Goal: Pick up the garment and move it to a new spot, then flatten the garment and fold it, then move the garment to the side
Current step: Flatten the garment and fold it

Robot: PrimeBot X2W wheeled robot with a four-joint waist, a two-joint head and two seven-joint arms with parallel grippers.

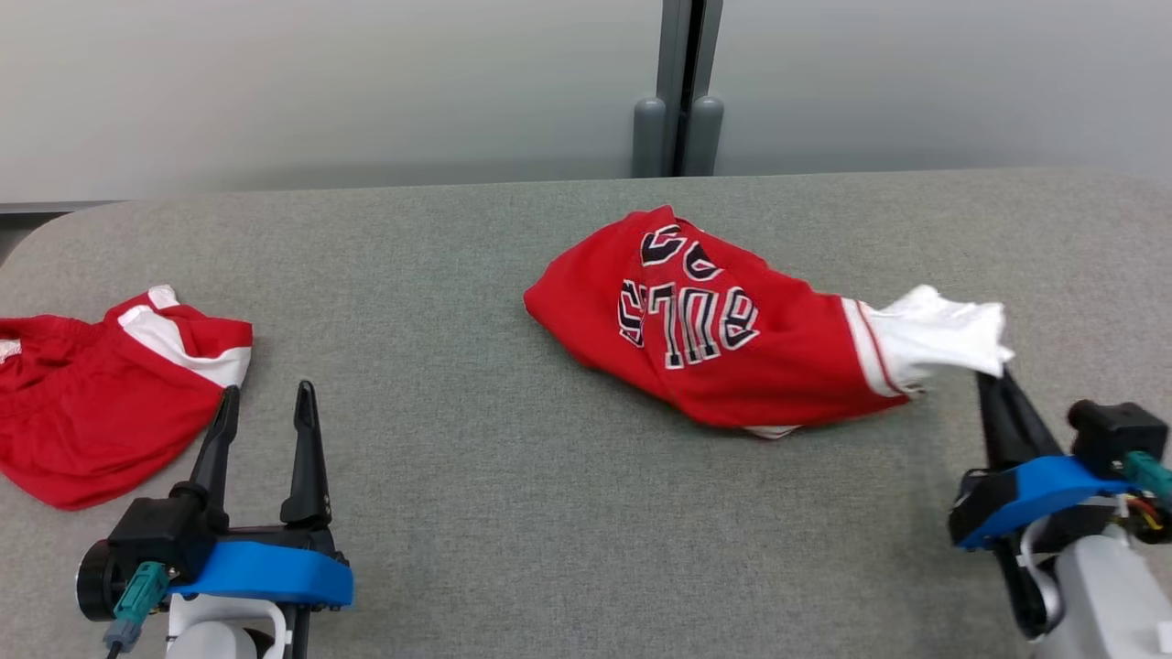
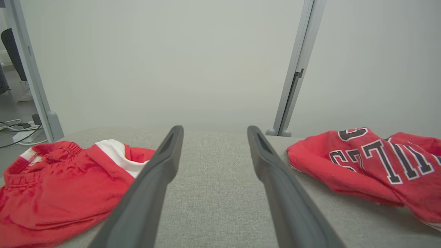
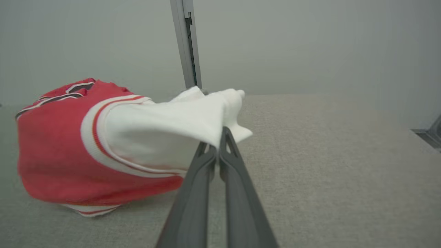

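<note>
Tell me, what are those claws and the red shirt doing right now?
Right gripper shut on jersey, white end. Left gripper open, empty. Rest of jersey crumpled mid-table. Second red garment beside left gripper, not blocking.

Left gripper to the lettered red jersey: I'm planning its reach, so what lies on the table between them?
Nothing: bare grey table between the left gripper and the jersey, as the head and left wrist views show.
</note>
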